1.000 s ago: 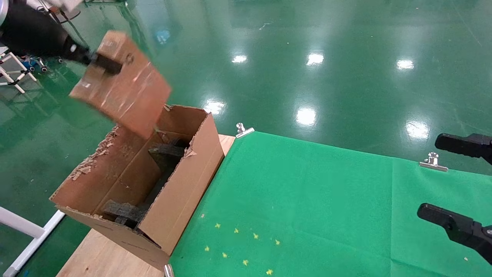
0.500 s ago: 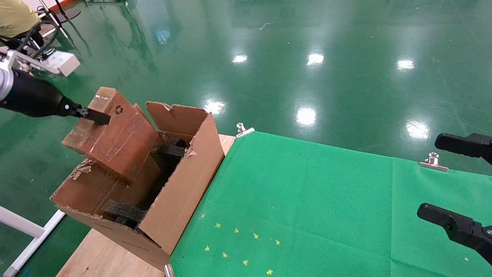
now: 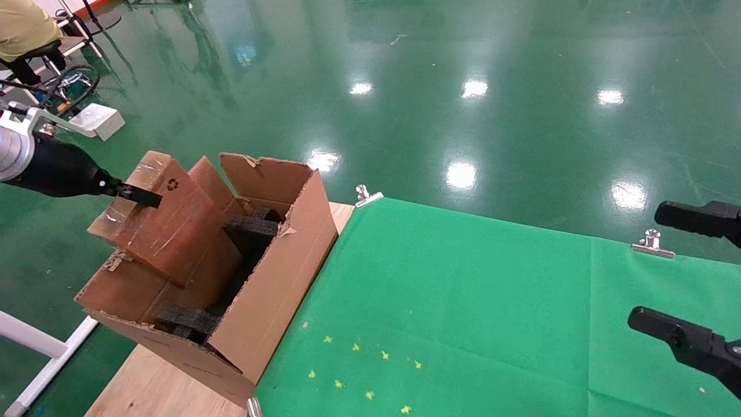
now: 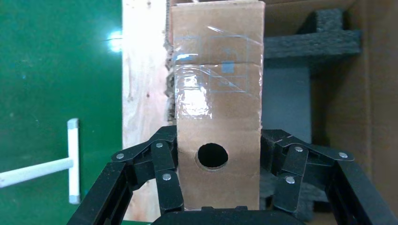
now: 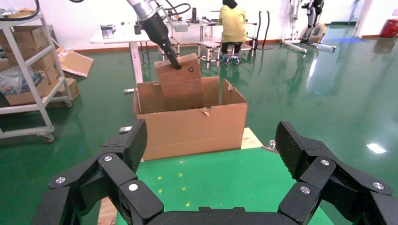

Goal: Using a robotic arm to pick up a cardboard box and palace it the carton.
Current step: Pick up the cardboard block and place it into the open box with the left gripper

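1. The left gripper (image 4: 213,187), a black multi-link two-finger tool on the white robotic arm (image 3: 17,153), is reaching in from nine o'clock in the head view and is clamping the small closed brown oblong cardboard box (image 3: 159,217).
2. In the left wrist view its fingers (image 4: 166,180) are pressing against the two long side faces of the box, one on each flank, so the box is sitting squarely between them, with its round hole (image 4: 212,156) facing the camera and shiny clear tape just beyond the hole.
3. The box is tilting, its lower end dipping inside the large brown corrugated carton (image 3: 278,278) with ragged torn flaps, while its upper end, bearing a small recycling mark (image 3: 172,185), is sticking up above the carton's rim.
4. Dark foam blocks (image 3: 252,226) are lying inside the carton, at about three o'clock from the box.
5. The carton is standing on a bare wooden tabletop (image 3: 156,382), just beside a green cloth (image 3: 463,313) spreading away at three o'clock.
6. The right gripper (image 5: 213,187), all black, is hanging idle at the four o'clock edge of the head view, its fingers (image 5: 300,147) spreading wide and gripping nothing.
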